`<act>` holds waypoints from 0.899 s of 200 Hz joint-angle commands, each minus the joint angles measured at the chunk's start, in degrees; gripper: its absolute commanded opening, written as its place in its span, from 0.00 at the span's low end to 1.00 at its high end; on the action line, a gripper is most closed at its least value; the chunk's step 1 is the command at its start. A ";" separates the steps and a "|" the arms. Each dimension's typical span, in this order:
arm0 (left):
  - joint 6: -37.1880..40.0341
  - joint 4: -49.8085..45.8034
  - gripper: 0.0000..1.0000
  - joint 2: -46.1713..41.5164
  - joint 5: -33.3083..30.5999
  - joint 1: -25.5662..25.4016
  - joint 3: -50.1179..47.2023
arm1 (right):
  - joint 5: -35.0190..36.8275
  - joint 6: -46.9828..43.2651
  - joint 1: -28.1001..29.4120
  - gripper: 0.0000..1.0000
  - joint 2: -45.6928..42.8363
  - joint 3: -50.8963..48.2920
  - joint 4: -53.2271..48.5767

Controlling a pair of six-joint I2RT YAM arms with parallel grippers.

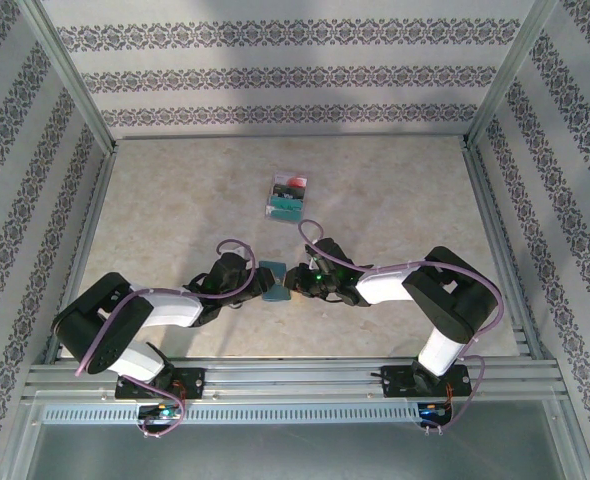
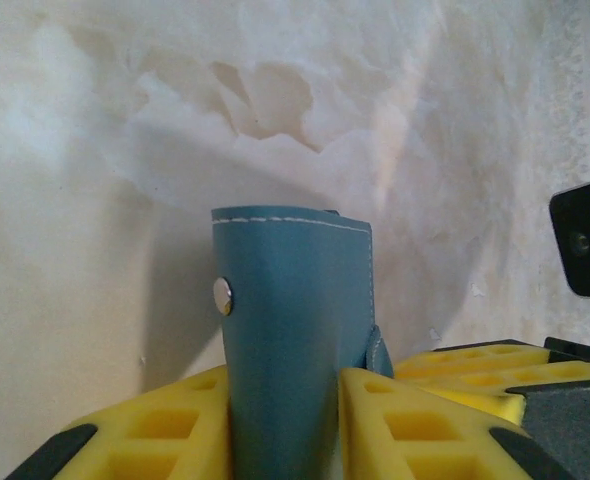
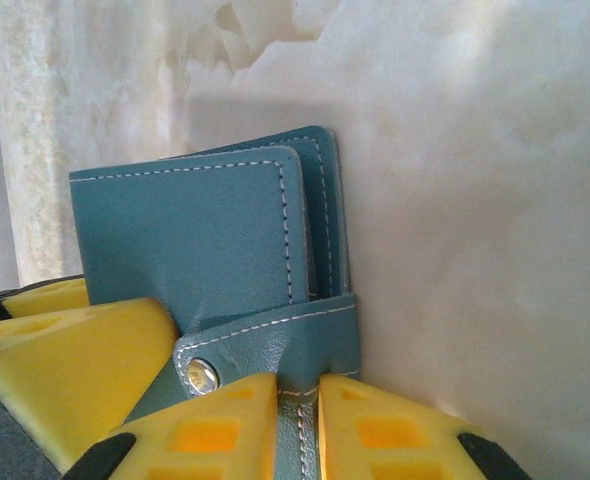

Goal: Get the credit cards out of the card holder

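Partly hidden card holder [image 1: 273, 280], L+R pincers [image 2: 280, 430] [image 3: 297, 430] clamping

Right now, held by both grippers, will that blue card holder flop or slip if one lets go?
Probably fairly stiff: the card holder sticks out unsagging from the left gripper. Its stitched leather-like skin looks grippy, so slipping seems unlikely.

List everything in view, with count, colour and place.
card holder: one, slate blue, near the table's front middle, gripped from both sides.
credit cards: small pile, exact count unclear, teal, red and dark, on the table beyond the holder, apart from it.
table: one, pale marbled, under everything.
walls: three, floral-striped wallpaper, around the table.
left gripper: one, yellow fingers, shut on the card holder.
right gripper: one, yellow fingers, shut on the card holder.
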 commanded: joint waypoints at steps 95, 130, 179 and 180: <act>3.61 0.43 0.06 -5.97 2.07 -0.65 0.63 | 0.03 -3.33 -4.68 0.26 -9.64 -3.61 -1.12; 6.68 0.07 0.05 -9.30 3.27 -0.48 1.24 | 1.86 -5.97 -6.38 0.42 -16.02 -4.69 -2.37; 14.84 -1.50 0.05 -15.78 8.38 1.58 4.59 | 1.40 -11.34 -8.54 0.60 -22.62 -3.41 -3.36; 15.02 -1.58 0.05 -15.97 8.55 1.61 4.63 | 1.39 -11.49 -8.62 0.61 -22.77 -3.35 -3.36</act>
